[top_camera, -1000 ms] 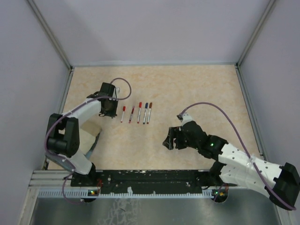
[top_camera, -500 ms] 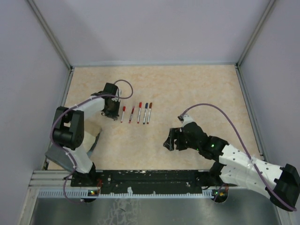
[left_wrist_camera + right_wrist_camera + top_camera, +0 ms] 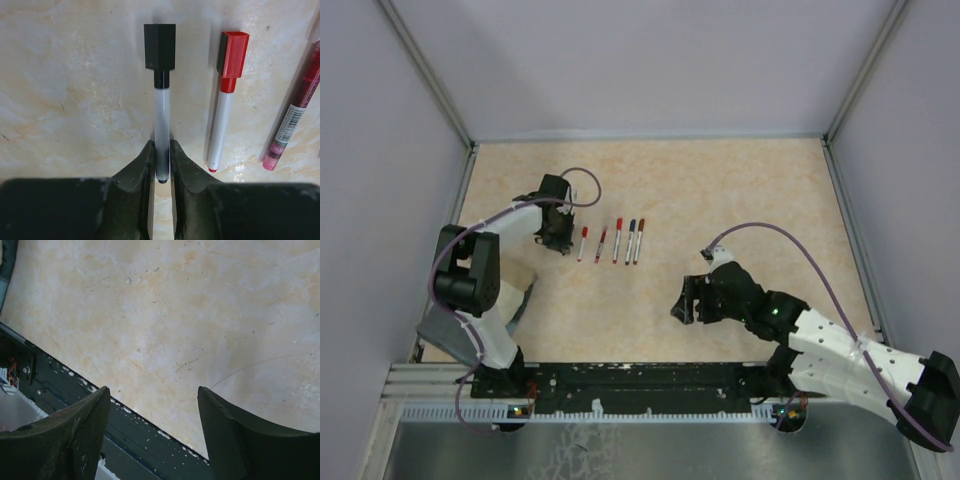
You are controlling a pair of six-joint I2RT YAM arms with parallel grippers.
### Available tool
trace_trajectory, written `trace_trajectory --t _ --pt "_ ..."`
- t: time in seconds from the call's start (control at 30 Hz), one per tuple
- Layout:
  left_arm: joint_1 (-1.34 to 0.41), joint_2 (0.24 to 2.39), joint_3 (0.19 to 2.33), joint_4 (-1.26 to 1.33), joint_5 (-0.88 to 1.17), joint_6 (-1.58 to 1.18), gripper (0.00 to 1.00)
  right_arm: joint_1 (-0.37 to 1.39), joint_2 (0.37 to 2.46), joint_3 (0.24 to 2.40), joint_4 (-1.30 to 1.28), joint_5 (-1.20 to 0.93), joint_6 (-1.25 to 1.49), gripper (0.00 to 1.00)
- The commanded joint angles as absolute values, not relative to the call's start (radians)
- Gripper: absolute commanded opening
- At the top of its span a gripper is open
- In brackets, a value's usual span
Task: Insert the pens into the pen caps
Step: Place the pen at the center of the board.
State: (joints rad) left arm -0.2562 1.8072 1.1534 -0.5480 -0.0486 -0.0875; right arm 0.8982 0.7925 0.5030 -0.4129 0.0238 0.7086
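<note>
A white pen (image 3: 161,115) with a black cap (image 3: 160,46) fitted on it lies flat on the table. Its tail end sits between the fingers of my left gripper (image 3: 161,150). The jaws stand barely open, with thin slivers showing on either side of the barrel. Beside it lie a red-capped pen (image 3: 222,120) and a dark-red pen (image 3: 297,107). From above, the left gripper (image 3: 558,242) is at the left end of a row of several capped pens (image 3: 618,240). My right gripper (image 3: 682,303) hangs wide open and empty (image 3: 152,392) over bare table near the front.
A black rail (image 3: 640,378) runs along the near edge, close under the right gripper (image 3: 125,435). Grey walls with metal posts enclose the table on three sides. A pale cloth-like patch (image 3: 520,285) lies by the left arm's base.
The left gripper shifted slightly toward the pen row and its jaws eased off the black-capped pen. The right arm drifted a little toward the front edge.
</note>
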Motion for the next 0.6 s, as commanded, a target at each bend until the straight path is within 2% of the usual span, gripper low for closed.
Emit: trace_trajectory --t 0.0,0.27,0.5,0.57 --pt "-0.242 1.837 1.162 -0.563 -0.036 -0.094 0.23 0.899 0.778 0.546 -0.432 0.017 0.713 0.7" --pt "-0.241 1.816 1.15 -0.569 -0.034 -0.093 0.27 0.897 0.764 0.568 -0.462 0.024 0.712 0.7" --pt "-0.241 1.683 1.149 -0.584 -0.06 -0.072 0.32 0.897 0.751 0.609 -0.527 0.054 0.723 0.71" --pt "-0.241 1.631 1.141 -0.587 -0.065 -0.076 0.34 0.897 0.759 0.627 -0.547 0.051 0.718 0.74"
